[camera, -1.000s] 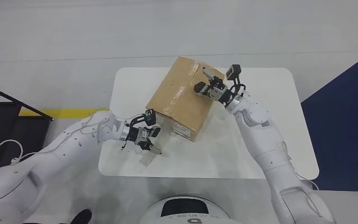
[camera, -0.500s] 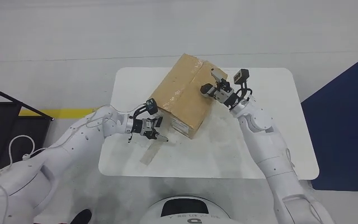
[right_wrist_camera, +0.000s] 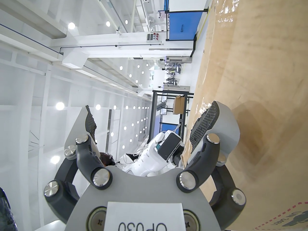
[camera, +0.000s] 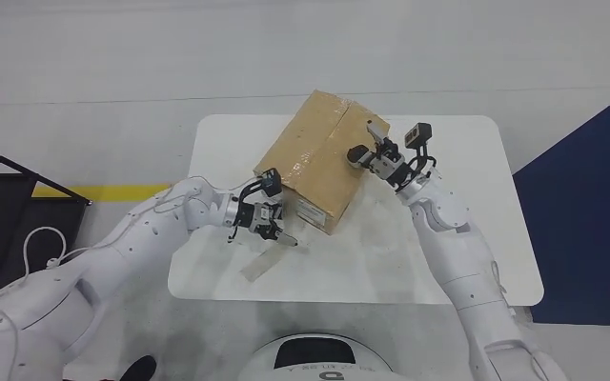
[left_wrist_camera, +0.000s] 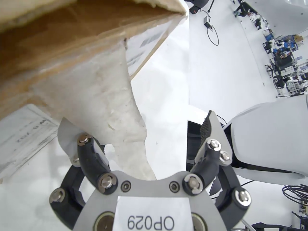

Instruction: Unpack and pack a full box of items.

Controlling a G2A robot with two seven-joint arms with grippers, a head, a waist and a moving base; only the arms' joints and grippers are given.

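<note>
White table point(camera: 457, 248) holds a cardboard box point(camera: 310, 167); left hand point(camera: 274, 229) and right hand point(camera: 367, 150) both splayed wide.

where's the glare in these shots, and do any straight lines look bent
Right wrist view: glare patches on the shiny tape along the cardboard box, ceiling lights as white discs, beams bowed by the wide lens. Left wrist view: the box's underside is shaded against a very bright white table. Top view: flat, even light over the table.
</note>
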